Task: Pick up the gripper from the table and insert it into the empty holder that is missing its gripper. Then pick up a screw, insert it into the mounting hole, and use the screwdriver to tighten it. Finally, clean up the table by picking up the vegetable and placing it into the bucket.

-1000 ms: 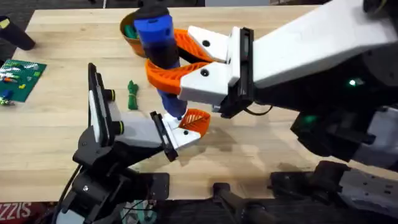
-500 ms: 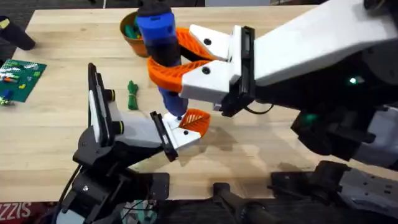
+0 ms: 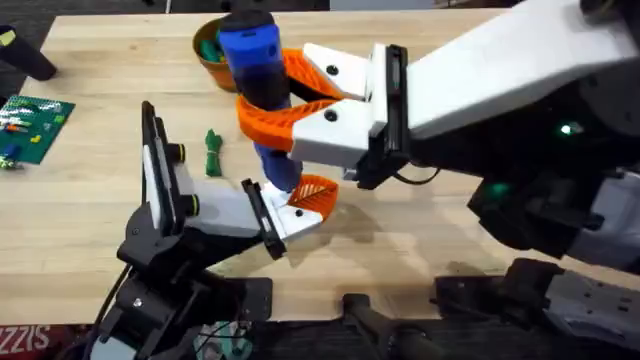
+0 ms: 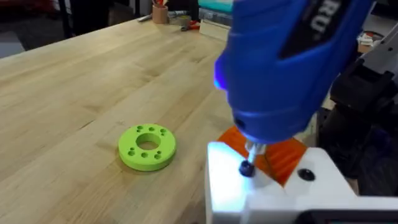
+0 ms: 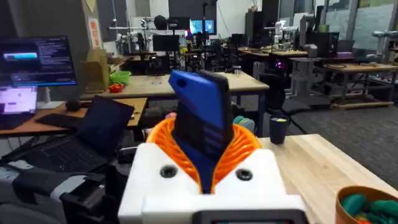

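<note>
My right gripper, its long orange fingers closed round the blue screwdriver, holds the tool upright near the middle of the wooden table. From the left wrist camera, the screwdriver's thin bit comes down onto a dark screw seated in the white holder. In the right wrist view those fingers wrap the tool's blue and black body.

Overhead, the small orange gripper sits in the white holder, just below the screwdriver's lower end, with a thin black plate behind the holder on its left. The holder is the end piece of my left arm, which reaches in from the near left; whether that arm has fingers to open or close, I cannot tell.

The dark green vegetable lies on the table left of the screwdriver, apart from everything. The orange-brown bucket stands at the far side, partly behind the screwdriver's top, with green pieces inside. A green-and-white baseplate rests at the far left edge. A lime-green disc with holes lies flat on the wood in the left wrist view.
</note>
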Available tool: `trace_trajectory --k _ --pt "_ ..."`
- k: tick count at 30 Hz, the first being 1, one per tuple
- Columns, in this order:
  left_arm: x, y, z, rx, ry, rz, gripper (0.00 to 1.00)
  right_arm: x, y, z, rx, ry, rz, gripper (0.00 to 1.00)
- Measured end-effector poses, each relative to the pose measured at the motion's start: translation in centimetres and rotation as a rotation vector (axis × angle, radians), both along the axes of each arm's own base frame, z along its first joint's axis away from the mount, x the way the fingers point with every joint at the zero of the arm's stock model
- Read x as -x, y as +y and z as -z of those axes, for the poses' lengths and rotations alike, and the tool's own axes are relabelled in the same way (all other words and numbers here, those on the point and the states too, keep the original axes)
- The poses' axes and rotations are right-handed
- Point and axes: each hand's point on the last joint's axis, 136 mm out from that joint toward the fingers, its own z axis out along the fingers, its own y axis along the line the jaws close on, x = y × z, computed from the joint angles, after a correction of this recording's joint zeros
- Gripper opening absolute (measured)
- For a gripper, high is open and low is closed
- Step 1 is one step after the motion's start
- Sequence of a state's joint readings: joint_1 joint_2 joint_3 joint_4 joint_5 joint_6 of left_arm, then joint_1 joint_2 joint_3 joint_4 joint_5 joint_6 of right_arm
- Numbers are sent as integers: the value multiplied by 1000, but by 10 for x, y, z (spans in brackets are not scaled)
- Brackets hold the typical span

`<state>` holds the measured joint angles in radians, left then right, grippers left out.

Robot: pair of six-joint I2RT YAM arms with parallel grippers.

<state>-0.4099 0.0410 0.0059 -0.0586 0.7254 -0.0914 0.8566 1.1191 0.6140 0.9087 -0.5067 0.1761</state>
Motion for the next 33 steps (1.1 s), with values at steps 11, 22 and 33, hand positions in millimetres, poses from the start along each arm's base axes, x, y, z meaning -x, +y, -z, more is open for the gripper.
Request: trace_trajectory --k 11,22,33 --pt "0 0 0 0 0 0 9 -1 1 3 10 8 0 56" --pt "0 0 0 0 0 0 9 -1 1 5 18 16 0 56" --pt "0 0 0 0 1 0 9 -2 2 7 26 23 0 56"
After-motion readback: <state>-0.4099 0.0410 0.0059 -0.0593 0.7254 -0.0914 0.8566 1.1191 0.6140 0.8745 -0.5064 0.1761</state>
